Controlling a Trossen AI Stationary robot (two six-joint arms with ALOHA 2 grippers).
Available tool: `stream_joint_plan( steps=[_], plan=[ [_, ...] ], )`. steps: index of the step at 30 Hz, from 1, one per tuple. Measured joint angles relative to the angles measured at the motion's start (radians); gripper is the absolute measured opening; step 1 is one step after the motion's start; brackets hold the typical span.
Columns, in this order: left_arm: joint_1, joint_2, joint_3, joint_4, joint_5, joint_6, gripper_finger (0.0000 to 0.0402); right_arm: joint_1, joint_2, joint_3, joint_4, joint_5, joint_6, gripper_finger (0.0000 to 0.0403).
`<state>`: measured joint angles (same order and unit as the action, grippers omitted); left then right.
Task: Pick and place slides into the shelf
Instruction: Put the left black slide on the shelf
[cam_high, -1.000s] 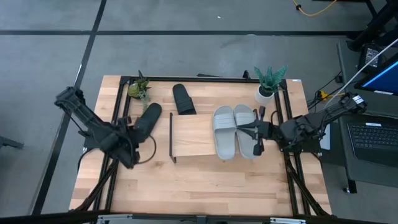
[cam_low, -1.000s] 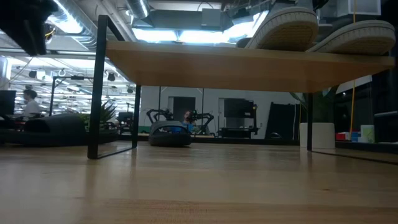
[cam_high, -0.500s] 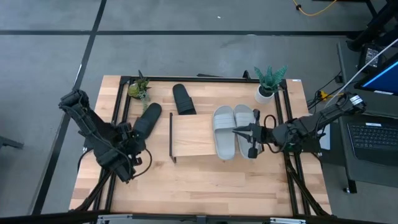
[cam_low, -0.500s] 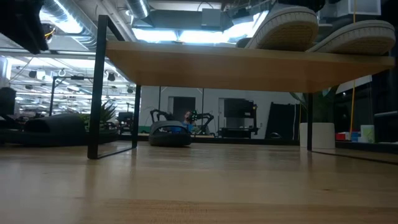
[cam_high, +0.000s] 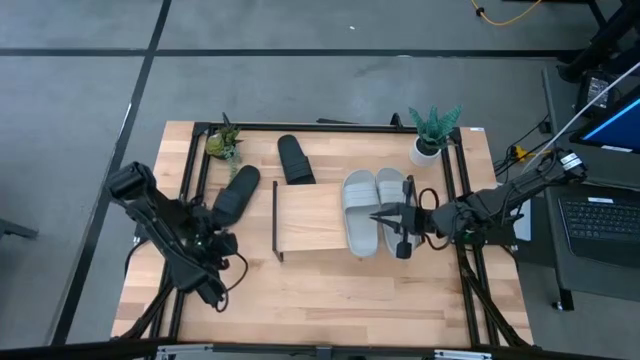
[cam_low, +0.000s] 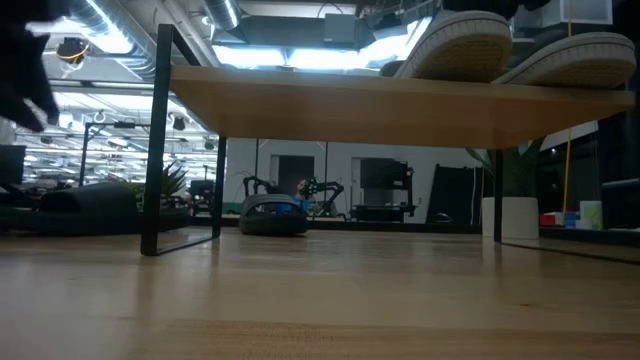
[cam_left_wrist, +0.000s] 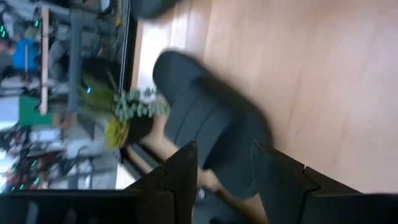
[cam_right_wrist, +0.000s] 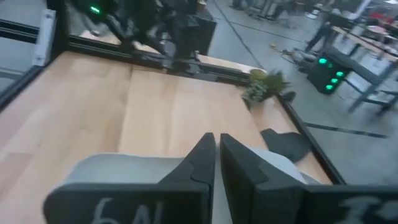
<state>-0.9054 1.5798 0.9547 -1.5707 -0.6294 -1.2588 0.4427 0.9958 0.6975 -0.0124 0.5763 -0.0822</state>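
Two light grey slides (cam_high: 360, 212) (cam_high: 394, 200) lie side by side on the right end of the light-wood shelf (cam_high: 310, 215); the low view shows their soles (cam_low: 465, 45) on its board (cam_low: 380, 100). One black slide (cam_high: 237, 193) lies on the table left of the shelf, another (cam_high: 294, 159) beyond it. My left gripper (cam_high: 220, 230) is open just on the near side of the left black slide (cam_left_wrist: 208, 127). My right gripper (cam_high: 390, 225) is shut, pointing left over the right grey slide (cam_right_wrist: 124, 171). My left gripper's open fingers (cam_left_wrist: 180, 177) hang well above the black slide's near end; they do not touch it. My right gripper's shut fingers (cam_right_wrist: 202, 158) lie level over the right grey slide, coming from the table's right; I cannot tell whether they touch it.
A small plant (cam_high: 222, 140) stands at the far left corner and a plant in a white pot (cam_high: 428, 138) at the far right. Black frame rails (cam_high: 190, 190) run along both table sides. Bare wood (cam_high: 320, 290) lies near the shelf's front.
My left arm has drawn back toward the near edge, away from the left black slide, which has stayed put. My right gripper has moved lower and slightly toward the near edge, still over the right grey slide. The grey slides have not shifted.
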Motion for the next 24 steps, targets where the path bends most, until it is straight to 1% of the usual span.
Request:
stream_joint_plan(
  steps=[3,5,10,15,18,24],
  plan=[
    [0.001,0.010,-0.043,0.002,0.049,-0.022,0.0140,0.000,0.000,0.000,0.011,-0.007,0.001,0.0016],
    [0.001,0.013,-0.064,0.015,0.058,-0.022,0.0140,0.000,0.000,0.000,0.010,-0.007,0.002,0.0009],
    [0.001,0.013,-0.083,0.029,0.058,-0.017,0.0140,0.000,0.000,0.000,0.011,-0.007,0.003,0.0005],
    [0.002,0.013,-0.083,0.037,0.058,-0.016,0.0140,0.000,0.000,0.000,0.011,-0.009,0.003,0.0022],
    [0.002,0.013,-0.083,0.047,0.056,-0.015,0.0140,0.000,0.000,0.000,0.011,-0.024,0.003,0.0026],
    [0.002,0.013,-0.083,0.054,0.038,-0.014,0.0140,0.000,0.000,0.000,0.010,-0.031,0.003,0.0014]
  ],
)
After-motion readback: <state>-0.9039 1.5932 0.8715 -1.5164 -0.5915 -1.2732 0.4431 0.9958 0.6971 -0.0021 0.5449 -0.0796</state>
